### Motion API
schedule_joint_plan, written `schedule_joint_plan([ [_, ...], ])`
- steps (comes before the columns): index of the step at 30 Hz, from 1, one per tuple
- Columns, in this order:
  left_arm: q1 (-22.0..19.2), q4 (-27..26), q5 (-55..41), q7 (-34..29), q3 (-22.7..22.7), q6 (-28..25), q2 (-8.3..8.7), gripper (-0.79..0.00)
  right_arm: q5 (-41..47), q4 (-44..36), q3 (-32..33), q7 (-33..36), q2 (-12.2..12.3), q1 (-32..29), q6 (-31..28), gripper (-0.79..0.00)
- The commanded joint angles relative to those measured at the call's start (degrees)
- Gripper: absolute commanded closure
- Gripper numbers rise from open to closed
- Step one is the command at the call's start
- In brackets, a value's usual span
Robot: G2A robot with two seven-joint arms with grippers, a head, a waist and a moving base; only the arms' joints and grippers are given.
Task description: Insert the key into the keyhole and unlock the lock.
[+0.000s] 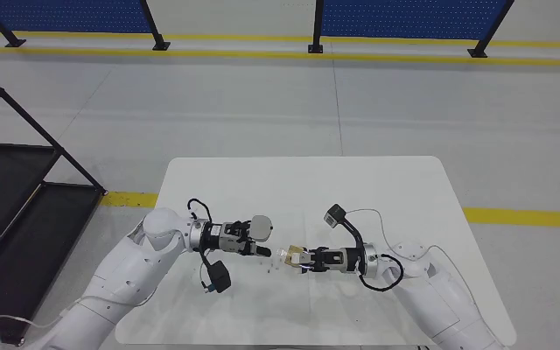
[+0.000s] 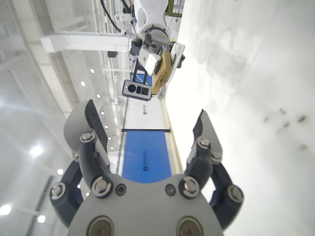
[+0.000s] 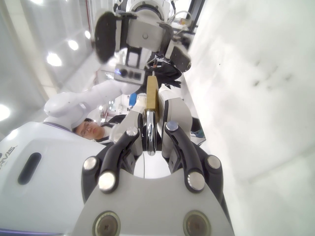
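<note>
Here the right jaws are clamped on the brass lock, with its shackle lying back between them and its body jutting forward past their tips, above the worktop. The key sticks out of the lock's front end. It is near the left jaws, which stand wide apart, empty, facing it.

A brass padlock is gripped by the right claw above the white tabletop, silver shackle toward the wrist. A small silver key juts from its far end.
</note>
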Motion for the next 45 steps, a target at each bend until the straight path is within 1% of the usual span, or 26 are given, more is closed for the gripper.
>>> schedule_joint_plan([
  [1, -1.6, 2.3, -3.3, 3.5, 1.1, -10.0, -0.09, -0.785, 0.0, 0.0, 0.1, 0.1, 0.0, -0.2, -0.1, 0.000],
  [2, -2.7, 4.0, -3.6, 3.7, 1.5, -11.7, -0.18, -0.785, 0.3, 0.1, 0.2, 0.2, 0.1, -0.3, -0.2, 0.000],
  [3, -3.7, 5.3, -3.3, 2.9, 1.8, -11.8, -0.30, -0.785, 0.5, 0.2, 0.3, 0.3, 0.1, -0.4, -0.2, 0.000],
  [4, -3.9, 5.5, -3.3, 2.9, 2.0, -11.7, -0.35, -0.785, 0.4, 0.4, 0.4, 0.4, 0.1, -0.5, -0.1, 0.000],
  [14, -3.9, 5.5, -3.3, 2.9, 2.0, -11.7, -0.35, -0.785, 0.3, 0.4, 0.4, 0.5, 0.2, -0.5, -0.1, 0.000],
  [15, -3.7, 5.3, -4.2, 2.3, 2.2, -13.0, -0.39, -0.785, 0.3, 0.4, 0.4, 0.5, 0.2, -0.5, -0.1, 0.000],
  [16, -3.8, 4.9, -4.6, 2.2, 2.3, -15.3, -0.31, -0.785, 0.3, 0.4, 0.4, 0.5, 0.2, -0.5, -0.1, 0.000],
  [18, -4.6, 4.6, -5.9, 2.6, 3.1, -22.3, -0.02, -0.785, 0.3, 0.4, 0.4, 0.5, 0.2, -0.5, -0.1, 0.000],
  [19, -4.9, 4.5, -6.9, 1.0, 3.9, -23.9, 0.24, -0.785, 0.3, 0.4, 0.4, 0.5, 0.2, -0.5, -0.1, 0.000],
  [20, -4.9, 4.6, -9.7, -2.6, 5.6, -27.5, 0.54, -0.785, 0.3, 0.4, 0.4, 0.5, 0.2, -0.5, -0.1, 0.000],
  [21, -5.8, 3.3, -12.2, -5.4, 7.0, -30.3, 0.95, -0.785, 0.3, 0.4, 0.4, 0.5, 0.2, -0.5, -0.1, 0.000],
  [22, -6.2, 3.2, -16.1, -8.1, 8.1, -33.0, 1.42, -0.785, 0.3, 0.4, 0.4, 0.5, 0.2, -0.5, -0.1, 0.000],
  [23, -6.7, 3.2, -21.5, -12.6, 9.4, -37.5, 1.91, -0.785, 0.3, 0.4, 0.4, 0.5, 0.2, -0.5, -0.1, 0.000],
  [24, -8.1, 1.6, -24.1, -15.8, 10.3, -40.7, 2.49, -0.785, 0.3, 0.4, 0.4, 0.5, 0.2, -0.5, -0.1, 0.000],
  [26, -8.7, 1.5, -34.9, -21.7, 11.5, -46.6, 3.48, -0.785, 0.3, 0.4, 0.4, 0.5, 0.2, -0.5, -0.1, 0.000],
  [27, -9.6, 0.7, -37.6, -24.7, 12.0, -49.6, 3.99, -0.785, 0.3, 0.4, 0.4, 0.5, 0.2, -0.5, -0.1, 0.000],
  [28, -9.4, 2.9, -43.3, -27.2, 12.1, -52.1, 4.36, -0.785, 0.3, 0.4, 0.4, 0.5, 0.2, -0.5, -0.1, 0.000],
  [29, -9.6, 3.5, -45.7, -27.2, 13.3, -52.1, 4.69, -0.785, 0.3, 0.4, 0.4, 0.5, 0.2, -0.5, -0.1, 0.000],
  [31, -9.8, 4.6, -53.8, -27.2, 16.9, -52.1, 5.24, -0.785, 0.3, 0.4, 0.4, 0.5, 0.2, -0.5, -0.1, 0.000],
  [33, -11.3, 5.3, -59.1, -27.2, 21.7, -52.1, 5.98, -0.785, 0.3, 0.4, 0.4, 0.5, 0.2, -0.5, -0.1, 0.000],
  [35, -13.7, 6.2, -63.5, -27.6, 25.9, -52.1, 6.83, -0.785, 0.3, 0.4, 0.4, 0.5, 0.2, -0.5, -0.1, 0.000],
  [36, -14.2, 6.3, -64.0, -27.7, 26.5, -52.1, 6.97, -0.785, 0.3, 0.4, 0.4, 0.5, 0.2, -0.5, -0.1, 0.000],
  [45, -14.2, 6.3, -64.0, -27.7, 26.5, -52.1, 6.97, -0.785, 0.3, 0.4, 0.4, 0.5, 0.2, -0.5, -0.1, 0.000],
])
